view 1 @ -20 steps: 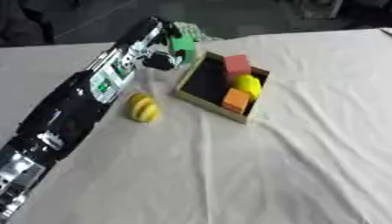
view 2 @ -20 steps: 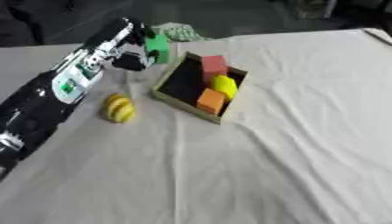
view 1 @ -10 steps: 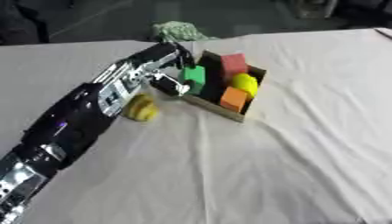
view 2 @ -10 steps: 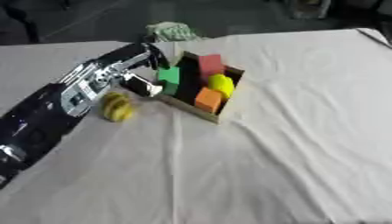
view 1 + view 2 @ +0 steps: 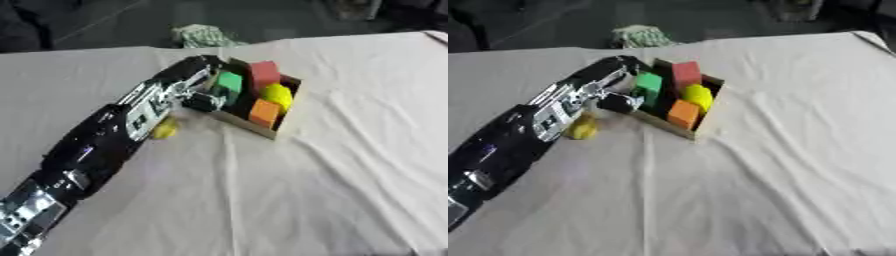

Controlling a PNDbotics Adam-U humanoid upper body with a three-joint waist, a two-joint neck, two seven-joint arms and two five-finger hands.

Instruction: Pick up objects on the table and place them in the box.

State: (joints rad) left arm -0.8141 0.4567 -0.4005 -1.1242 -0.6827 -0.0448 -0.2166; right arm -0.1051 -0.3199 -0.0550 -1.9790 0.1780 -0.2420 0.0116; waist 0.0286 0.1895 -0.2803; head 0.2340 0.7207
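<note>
The left hand (image 5: pixel 199 82) reaches over the near-left edge of the box (image 5: pixel 254 126), fingers open at a green block (image 5: pixel 229 83) resting inside it beside the red block (image 5: pixel 264 74), yellow ball (image 5: pixel 276 94) and orange block (image 5: pixel 264 112). A yellow fruit-like object (image 5: pixel 583 127) lies on the white cloth (image 5: pixel 332 165) just left of the box, partly under the arm.

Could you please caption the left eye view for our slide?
Left hand releases a green block in the box; a yellow object waits outside.

Left arm stretched diagonally from lower left toward upper centre. Left robot hand (image 5: pixel 199 86) at arm's far end, fingers open beside a green block (image 5: pixel 229 82). Right arm not in view.
</note>
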